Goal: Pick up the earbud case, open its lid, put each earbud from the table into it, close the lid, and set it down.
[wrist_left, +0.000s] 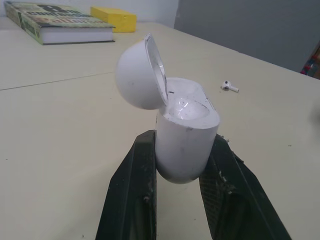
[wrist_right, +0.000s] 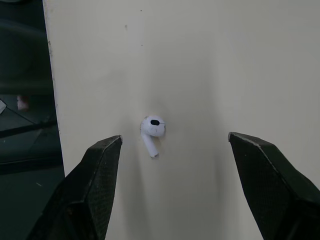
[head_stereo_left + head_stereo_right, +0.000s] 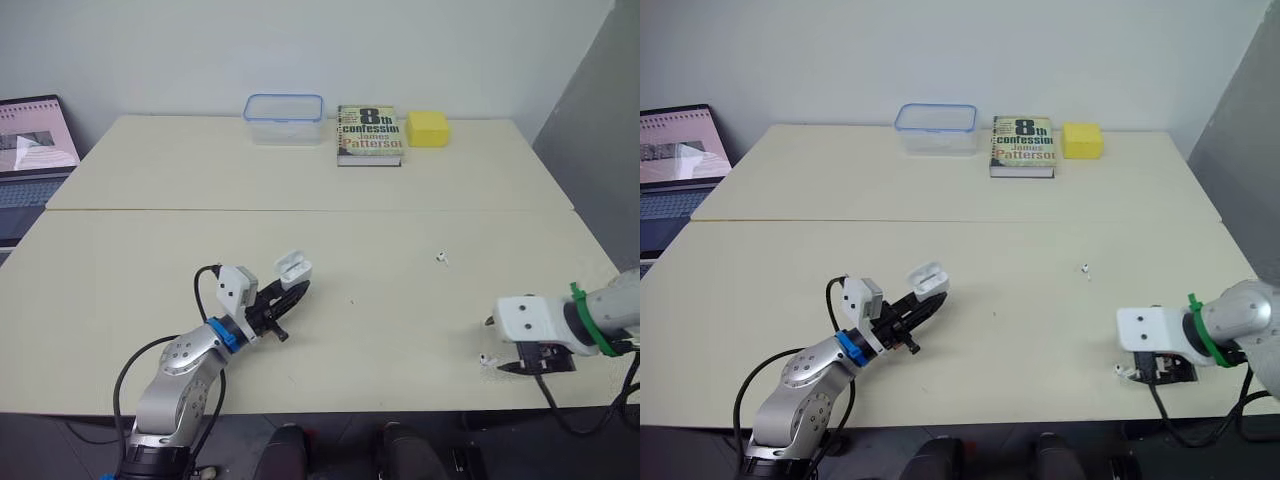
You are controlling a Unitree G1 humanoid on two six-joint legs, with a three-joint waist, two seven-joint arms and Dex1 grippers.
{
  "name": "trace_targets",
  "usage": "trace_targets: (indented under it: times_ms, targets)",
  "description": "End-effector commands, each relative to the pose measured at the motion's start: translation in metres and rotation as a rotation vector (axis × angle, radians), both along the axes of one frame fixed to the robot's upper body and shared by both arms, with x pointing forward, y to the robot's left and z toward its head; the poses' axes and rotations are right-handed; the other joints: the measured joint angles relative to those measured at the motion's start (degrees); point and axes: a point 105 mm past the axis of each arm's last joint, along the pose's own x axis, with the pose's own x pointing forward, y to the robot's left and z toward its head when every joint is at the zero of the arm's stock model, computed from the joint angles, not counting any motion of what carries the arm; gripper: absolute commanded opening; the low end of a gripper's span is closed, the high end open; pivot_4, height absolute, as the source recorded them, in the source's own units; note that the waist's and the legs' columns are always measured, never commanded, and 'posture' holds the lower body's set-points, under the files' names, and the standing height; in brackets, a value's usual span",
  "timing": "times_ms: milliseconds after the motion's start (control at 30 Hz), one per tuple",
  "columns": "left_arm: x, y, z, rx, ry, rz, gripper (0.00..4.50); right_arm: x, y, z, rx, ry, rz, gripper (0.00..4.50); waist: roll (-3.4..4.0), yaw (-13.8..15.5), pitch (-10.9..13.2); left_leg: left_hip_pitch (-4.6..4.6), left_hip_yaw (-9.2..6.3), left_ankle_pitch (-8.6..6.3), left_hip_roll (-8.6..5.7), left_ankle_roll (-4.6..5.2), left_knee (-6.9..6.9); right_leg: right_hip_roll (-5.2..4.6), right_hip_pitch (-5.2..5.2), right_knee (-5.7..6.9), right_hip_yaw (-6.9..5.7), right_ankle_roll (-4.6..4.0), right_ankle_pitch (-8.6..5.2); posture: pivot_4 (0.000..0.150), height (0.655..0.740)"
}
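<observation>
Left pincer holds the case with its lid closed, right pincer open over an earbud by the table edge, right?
No: the lid is open, as the left wrist view shows. The left pincer does hold the case, and the right pincer is open over an earbud by the table edge.

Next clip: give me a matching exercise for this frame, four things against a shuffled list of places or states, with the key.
Things
1. case
2. right gripper
3. book
4. yellow block

Places or states
A. open, with an earbud on the table ahead of it
B. at the far edge, rightmost of three things
C. lid open, held in the left gripper
D. at the far edge, next to a clear box

Pairs: 1-C, 2-A, 3-D, 4-B
</observation>
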Motion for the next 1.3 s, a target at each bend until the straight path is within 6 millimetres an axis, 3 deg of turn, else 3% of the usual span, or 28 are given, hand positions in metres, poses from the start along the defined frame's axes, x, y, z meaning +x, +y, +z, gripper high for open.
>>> trace_targets:
  times_ms: [33, 400, 533, 733, 833, 1100, 1300]
  targets:
    - [-0.004, -0.004, 0.010, 0.000, -0.039, -0.021, 0.78, 0.007, 0.002, -0.007, -0.040, -0.022, 0.003, 3.55, 0.00, -0.1, 0.0, -0.01, 0.01, 0.00, -0.01, 0.00, 0.00, 0.00, 0.00, -0.02, 0.01, 0.00, 0.00, 0.150, 0.7400]
    - [-0.006, -0.002, 0.009, 0.002, -0.034, -0.006, 0.78, 0.014, 0.000, -0.028, -0.079, 0.022, 0.005, 3.55, 0.00, -0.1, 0.0, -0.03, 0.01, 0.00, -0.01, 0.00, 0.00, 0.00, -0.02, -0.04, 0.00, 0.01, 0.00, 0.150, 0.7400]
    - [-0.006, -0.002, 0.009, 0.001, -0.033, -0.004, 0.78, 0.012, -0.002, -0.030, -0.081, 0.036, 0.004, 2.66, 0.00, -0.1, 0.0, -0.03, 0.02, 0.00, -0.01, 0.00, 0.01, 0.00, -0.02, -0.03, 0.01, 0.02, 0.01, 0.150, 0.7400]
    - [-0.004, -0.005, 0.009, -0.001, -0.035, -0.011, 0.78, 0.012, -0.001, -0.030, -0.075, 0.045, 0.007, 0.46, 0.00, -0.1, 0.0, -0.03, 0.02, 0.00, -0.01, 0.00, 0.02, 0.00, -0.02, -0.02, 0.01, 0.03, 0.01, 0.150, 0.7400]
    - [-0.003, -0.006, 0.009, 0.001, -0.037, -0.016, 0.78, 0.012, -0.002, -0.028, -0.073, 0.042, 0.008, 0.39, 0.00, -0.1, 0.0, -0.02, 0.02, 0.00, -0.01, 0.00, 0.02, 0.00, -0.01, -0.02, 0.01, 0.03, 0.01, 0.150, 0.7400]
    - [0.002, -0.010, 0.013, -0.010, -0.057, -0.033, 0.78, 0.024, -0.002, 0.006, 0.039, -0.048, -0.016, 0.39, 0.00, -0.1, 0.0, -0.03, 0.04, 0.00, -0.01, 0.00, 0.00, 0.00, -0.02, -0.02, 0.02, 0.03, 0.02, 0.150, 0.7400]
    - [0.008, -0.014, 0.023, -0.037, -0.087, -0.040, 0.78, 0.028, 0.036, 0.069, 0.392, -0.141, 0.004, 0.39, -0.01, -0.2, 0.0, -0.03, 0.02, 0.00, -0.01, 0.00, 0.01, 0.03, -0.02, 0.00, 0.02, 0.04, 0.02, 0.150, 0.7400]
